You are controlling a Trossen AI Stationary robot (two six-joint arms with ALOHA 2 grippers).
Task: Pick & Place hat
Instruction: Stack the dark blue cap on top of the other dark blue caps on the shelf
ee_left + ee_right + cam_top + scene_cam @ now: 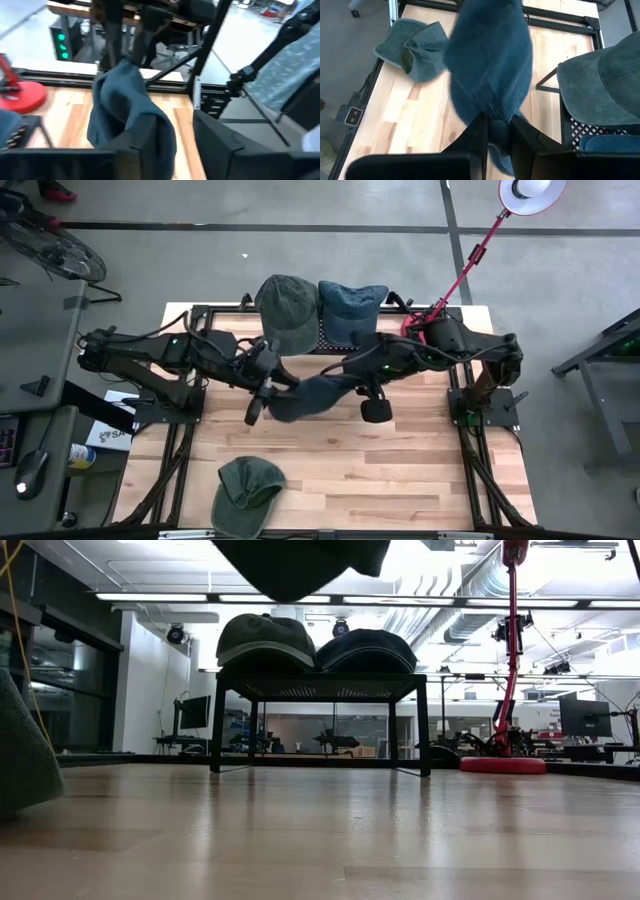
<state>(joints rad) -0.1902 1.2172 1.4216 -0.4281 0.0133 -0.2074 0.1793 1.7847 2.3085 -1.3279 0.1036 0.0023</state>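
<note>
**Blue hat held in mid-air between both arms**

High view: at frame centre the right gripper is clamped on the blue hat; the left gripper sits at the hat's other edge, and whether its fingers are apart I cannot tell. Two hats rest on the rack at upper centre; a green hat lies lower left.
Low view: the hat hangs at top centre, off the table.
Left wrist view: the hat fills the centre.
Right wrist view: fingers pinch the hat.
This looks like a handover or carry; next the hat needs moving to the rack and releasing.
</note>
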